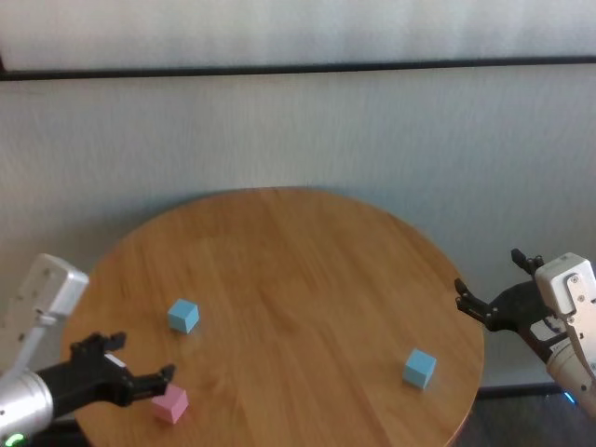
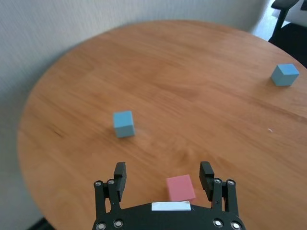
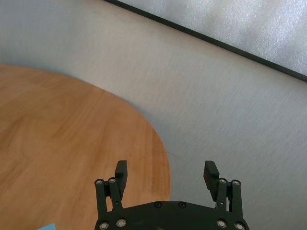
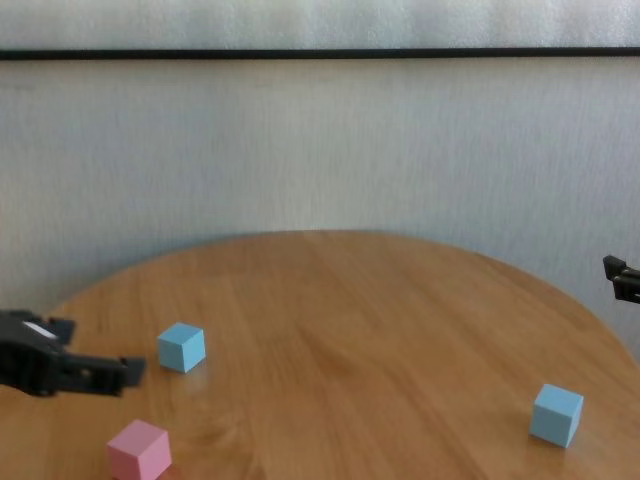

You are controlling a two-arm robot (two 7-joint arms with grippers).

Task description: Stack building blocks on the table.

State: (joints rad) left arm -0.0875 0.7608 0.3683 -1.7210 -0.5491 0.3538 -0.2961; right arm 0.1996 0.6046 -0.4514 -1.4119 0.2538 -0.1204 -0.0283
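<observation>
A pink block (image 1: 170,404) lies near the front left of the round wooden table (image 1: 307,251). My left gripper (image 1: 142,358) hovers just above and behind it, open. In the left wrist view the pink block (image 2: 181,188) shows between the spread fingers (image 2: 120,171) without touching them. One light blue block (image 1: 183,316) sits a little farther in on the left. The other light blue block (image 1: 420,367) is at the front right. My right gripper (image 1: 489,279) hangs open beyond the table's right rim, empty, as the right wrist view confirms for the right gripper (image 3: 166,170).
A pale wall with a dark horizontal strip (image 1: 298,68) stands behind the table. In the chest view the pink block (image 4: 138,450) and the left blue block (image 4: 181,347) lie close together, the right blue block (image 4: 556,414) far off.
</observation>
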